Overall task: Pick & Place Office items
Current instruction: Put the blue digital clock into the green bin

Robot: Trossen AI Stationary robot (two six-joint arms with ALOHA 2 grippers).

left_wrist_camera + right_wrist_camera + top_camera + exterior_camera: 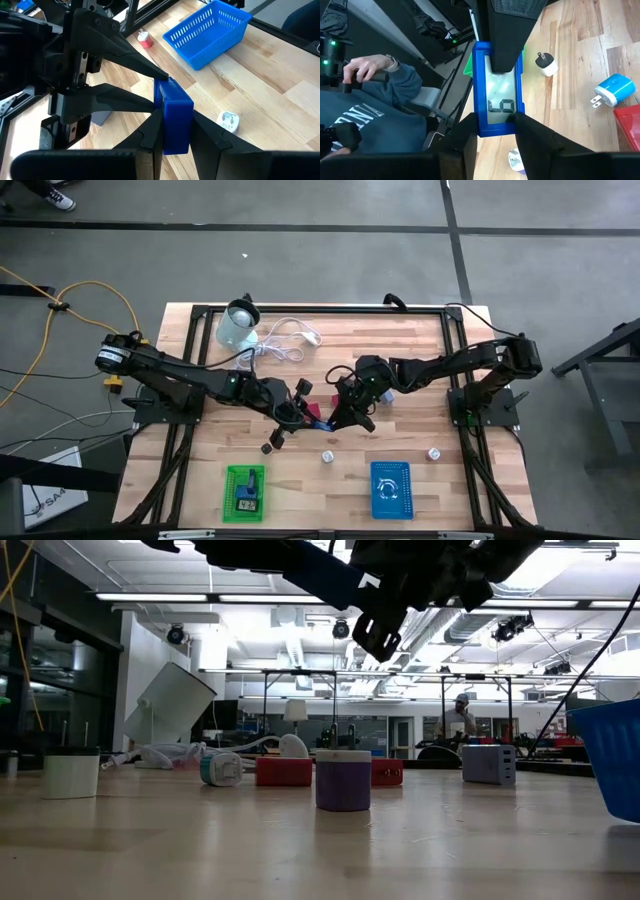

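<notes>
1. Green basket: sitting at the near-left table edge, holding a small dark item.
2. Left gripper: hovering over mid-table, clamping one end of a blue clock.
3. Blue clock: hanging between both grippers above the table, display showing in the right wrist view.
4. Right gripper: meeting the left one at mid-table, closing on the clock's other end.
5. Red blocks: lying on the table beneath the grippers.
6. Purple cylinder: standing upright, nearer the front.
7. Blue basket: resting at the near-right edge.
8. White plug: lying just beyond the blue basket.
</notes>
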